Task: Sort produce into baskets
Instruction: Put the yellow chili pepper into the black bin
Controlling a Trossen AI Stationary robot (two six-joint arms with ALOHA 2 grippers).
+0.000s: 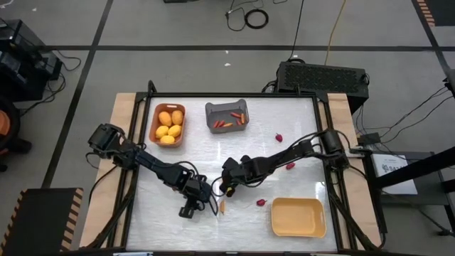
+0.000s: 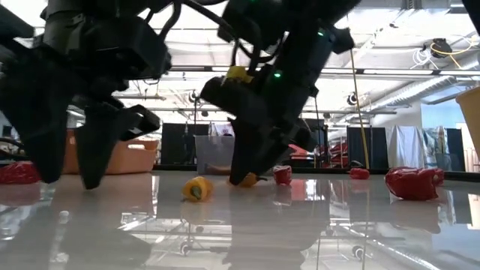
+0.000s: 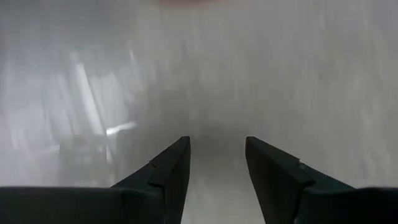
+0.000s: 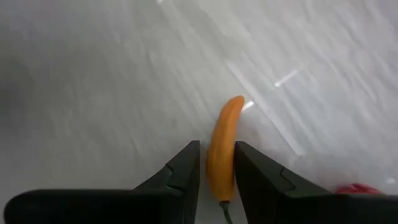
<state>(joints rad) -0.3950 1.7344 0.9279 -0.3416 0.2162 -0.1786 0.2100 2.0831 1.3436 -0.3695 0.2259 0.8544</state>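
Right wrist view gave you what the overhead could not: the right gripper (image 4: 216, 163) was part open around a slim orange pepper (image 4: 224, 146), fingers on both its sides but not yet gripping it, over bare table (image 4: 93, 81). From above, that pepper was hidden under the gripper (image 1: 229, 186) near mid-table, between the grey basket (image 1: 226, 116) and the yellow one (image 1: 298, 217). Your left gripper (image 3: 216, 163) stood parted over bare tabletop, holding nothing.

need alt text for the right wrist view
The right gripper has its jaws part open around a slim orange pepper, which points away from the camera above a glossy white table. A bit of red produce shows at the picture's edge.
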